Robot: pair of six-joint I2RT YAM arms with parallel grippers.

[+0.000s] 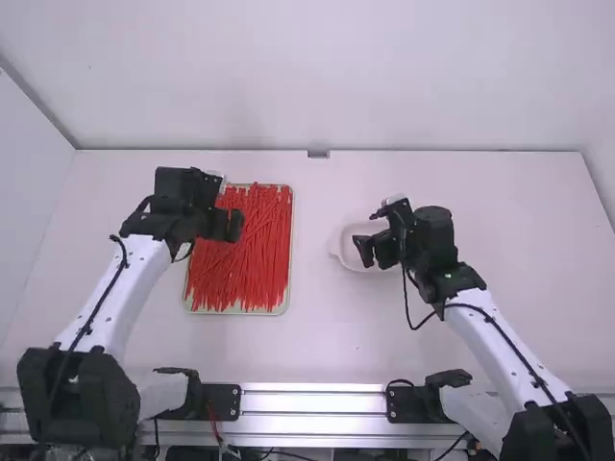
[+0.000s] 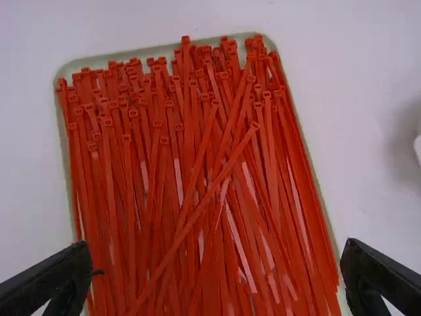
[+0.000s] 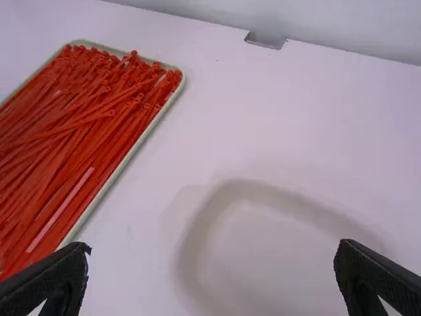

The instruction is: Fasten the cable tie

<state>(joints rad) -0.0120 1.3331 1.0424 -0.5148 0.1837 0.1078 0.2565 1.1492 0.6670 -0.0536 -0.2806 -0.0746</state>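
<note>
A pale tray (image 1: 285,252) left of the table's middle holds a heap of red cable ties (image 1: 245,252). In the left wrist view the cable ties (image 2: 197,191) cover the tray (image 2: 62,69) from end to end. My left gripper (image 1: 213,219) hangs over the tray's far left part, open, with nothing between its fingers (image 2: 52,280). My right gripper (image 1: 370,245) is open above a white bowl (image 1: 344,252) right of the tray. In the right wrist view the bowl (image 3: 276,257) lies below the open fingers (image 3: 378,276), and the tray (image 3: 141,135) of ties (image 3: 66,131) is off to one side.
A small grey bracket (image 1: 318,153) sits at the table's far edge. White walls close the table at the back and the left. Bare table stretches right of the bowl and in front of the tray.
</note>
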